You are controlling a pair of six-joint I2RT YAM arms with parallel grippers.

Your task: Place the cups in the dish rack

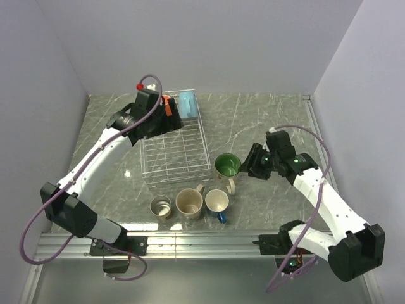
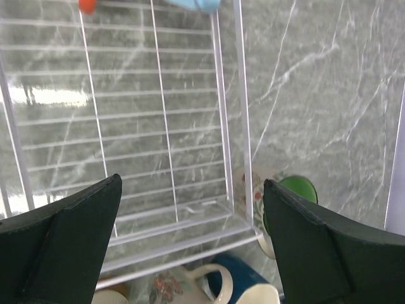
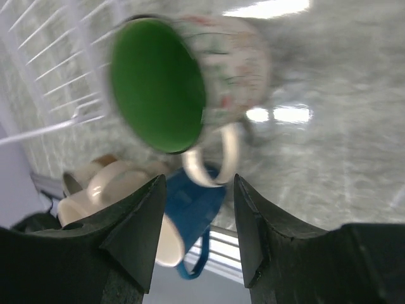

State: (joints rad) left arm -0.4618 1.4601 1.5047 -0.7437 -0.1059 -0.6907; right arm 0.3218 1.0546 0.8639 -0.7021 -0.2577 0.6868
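Beside the dish rack [image 1: 175, 152], my right claw [image 3: 197, 189] gapes empty at the green-lined mug [image 3: 158, 82]; a skewed closure could knock it against the blue mug [image 3: 190, 212] nearby.

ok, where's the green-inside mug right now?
Top view: the green-inside mug stands on the table beside the near right corner of the dish rack, beyond the dark blue mug, with the right gripper close on its right.

Green-lined cup [image 1: 227, 166] stands just beside the dish rack [image 1: 177, 152].
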